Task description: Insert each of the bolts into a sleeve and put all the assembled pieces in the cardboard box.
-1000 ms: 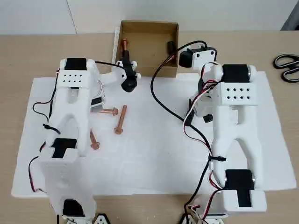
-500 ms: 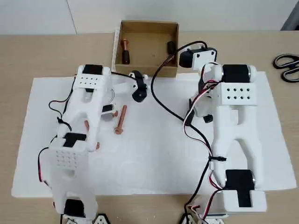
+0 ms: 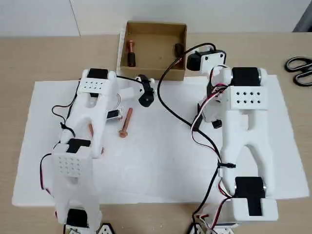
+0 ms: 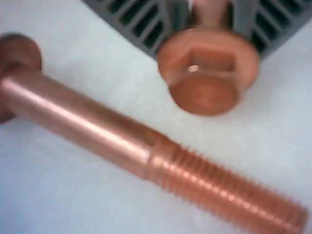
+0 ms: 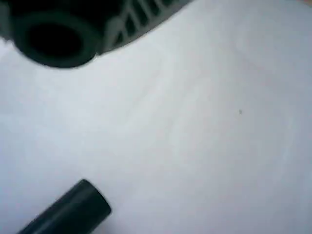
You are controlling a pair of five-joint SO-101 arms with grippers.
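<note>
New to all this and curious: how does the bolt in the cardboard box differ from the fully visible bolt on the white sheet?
The boxed bolt wears a black sleeve on one end; the sheet bolt is bare. The boxed bolt lies inside the cardboard box, the sheet bolt on the white sheet. Both are copper-coloured.

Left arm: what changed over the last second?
The left arm shifted a little to the right and is still over the bolts on the mat. The bolt-and-sleeve piece still lies inside the cardboard box. The right arm and scissors stayed put.
</note>
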